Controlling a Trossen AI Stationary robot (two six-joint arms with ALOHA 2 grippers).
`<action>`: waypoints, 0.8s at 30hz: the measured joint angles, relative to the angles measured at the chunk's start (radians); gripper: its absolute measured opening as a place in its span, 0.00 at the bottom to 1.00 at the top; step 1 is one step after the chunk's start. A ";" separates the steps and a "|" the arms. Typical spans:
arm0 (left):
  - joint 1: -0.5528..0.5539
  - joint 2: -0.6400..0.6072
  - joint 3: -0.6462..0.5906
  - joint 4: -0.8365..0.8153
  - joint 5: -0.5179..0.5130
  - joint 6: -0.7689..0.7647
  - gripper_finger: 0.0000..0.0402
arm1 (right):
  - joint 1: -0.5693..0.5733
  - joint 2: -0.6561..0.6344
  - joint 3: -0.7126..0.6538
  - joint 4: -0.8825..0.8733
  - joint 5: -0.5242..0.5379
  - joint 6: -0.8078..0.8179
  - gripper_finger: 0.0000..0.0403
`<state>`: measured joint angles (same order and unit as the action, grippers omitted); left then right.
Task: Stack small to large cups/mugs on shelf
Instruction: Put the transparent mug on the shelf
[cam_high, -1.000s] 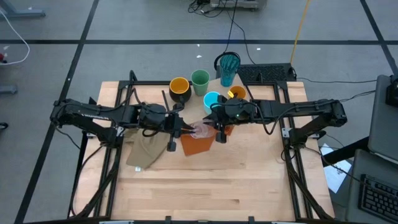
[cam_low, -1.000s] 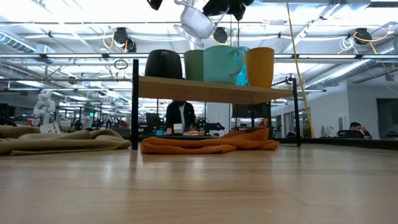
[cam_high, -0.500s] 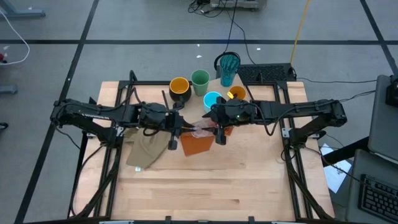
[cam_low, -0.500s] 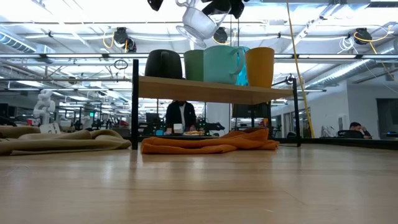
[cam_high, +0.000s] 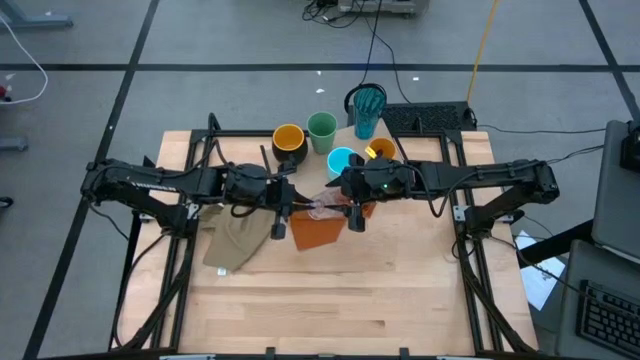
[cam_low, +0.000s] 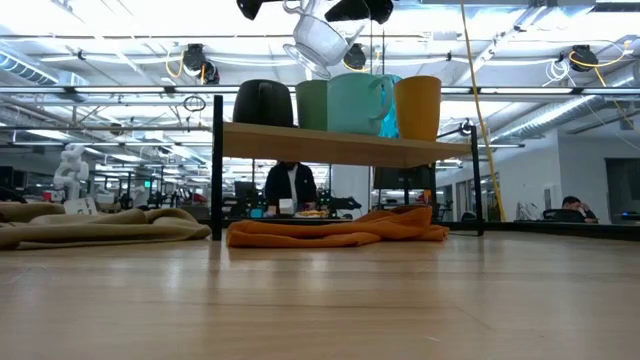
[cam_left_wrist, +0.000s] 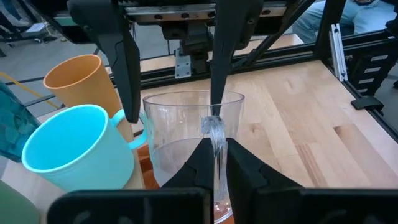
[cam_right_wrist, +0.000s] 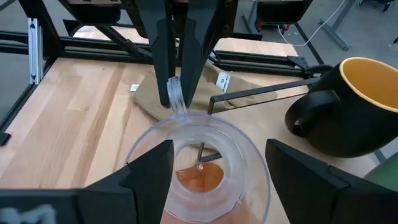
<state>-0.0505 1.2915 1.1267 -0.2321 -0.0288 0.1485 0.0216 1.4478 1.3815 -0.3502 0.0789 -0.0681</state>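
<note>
— Item, step in hand?
— Clear glass (cam_left_wrist: 189, 140): handle pinched in my shut left gripper (cam_left_wrist: 215, 163), above the shelf (cam_low: 330, 146) front. My right gripper (cam_right_wrist: 217, 163) straddles it, fingers spread, gripping nothing.
— Next?
— Probably lower it beside the blue mug (cam_left_wrist: 78, 146).

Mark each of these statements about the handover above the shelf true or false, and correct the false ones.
1. The left gripper pinches the rim of the clear glass. True.
2. The right gripper is clamped shut on the glass. False: its fingers stand open on either side of it.
3. The glass rests on the shelf. False: it hangs tilted above the cups.
4. The black mug has a yellow-orange inside. True.
5. An orange cloth lies under the shelf. True.
6. The teal tumbler lies on its side. False: it stands upright.
</note>
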 joint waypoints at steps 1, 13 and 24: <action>0.000 0.000 0.000 0.000 0.000 0.000 0.04 | 0.000 -0.006 0.000 -0.003 0.001 -0.002 0.61; -0.004 -0.014 0.000 -0.012 -0.099 -0.006 0.04 | 0.000 -0.136 0.000 0.008 0.009 -0.040 0.61; -0.105 -0.031 0.000 0.013 -0.392 -0.019 0.04 | 0.087 -0.373 0.000 0.087 0.192 -0.165 0.61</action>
<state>-0.1553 1.2601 1.1267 -0.2192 -0.4213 0.1297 0.1082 1.0751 1.3815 -0.2628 0.2706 -0.2335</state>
